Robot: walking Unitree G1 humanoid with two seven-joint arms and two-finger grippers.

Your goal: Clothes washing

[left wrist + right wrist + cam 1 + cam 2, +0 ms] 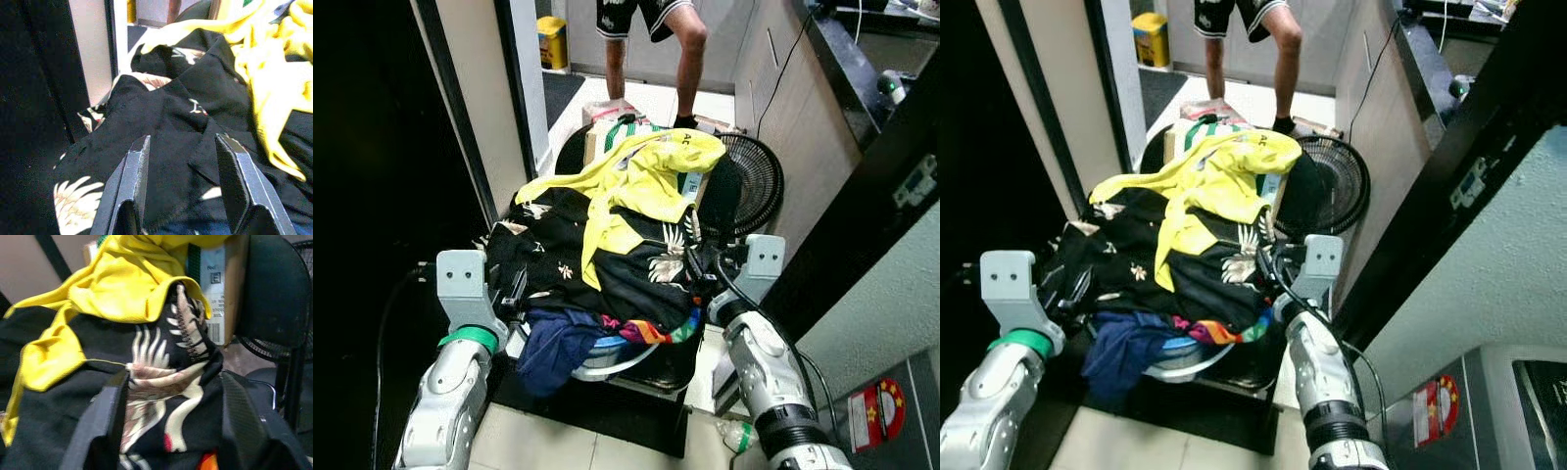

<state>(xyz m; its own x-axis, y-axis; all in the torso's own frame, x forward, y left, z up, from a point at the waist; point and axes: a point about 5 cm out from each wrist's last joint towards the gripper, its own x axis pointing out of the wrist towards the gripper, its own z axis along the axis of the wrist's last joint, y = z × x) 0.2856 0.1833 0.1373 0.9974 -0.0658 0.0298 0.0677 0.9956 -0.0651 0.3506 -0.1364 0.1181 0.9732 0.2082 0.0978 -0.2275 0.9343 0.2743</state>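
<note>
A heap of clothes fills a white basket (619, 364). On top lies a yellow shirt (646, 176), under it a black shirt with pale leaf print (558, 245), and a navy garment (553, 352) spills over the front rim. My left gripper (514, 289) sits at the heap's left side, fingers apart against the black shirt (171, 117). My right gripper (700, 279) is at the heap's right side, its fingers (110, 406) spread around a fold of the printed cloth (161, 382). The basket's walls are partly hidden by clothes.
A black fan (756, 181) and a cardboard box (607, 132) stand just behind the heap. A person's legs (690, 59) are farther back on the light floor. A door frame (470, 108) rises on the left, cabinets (803, 98) on the right.
</note>
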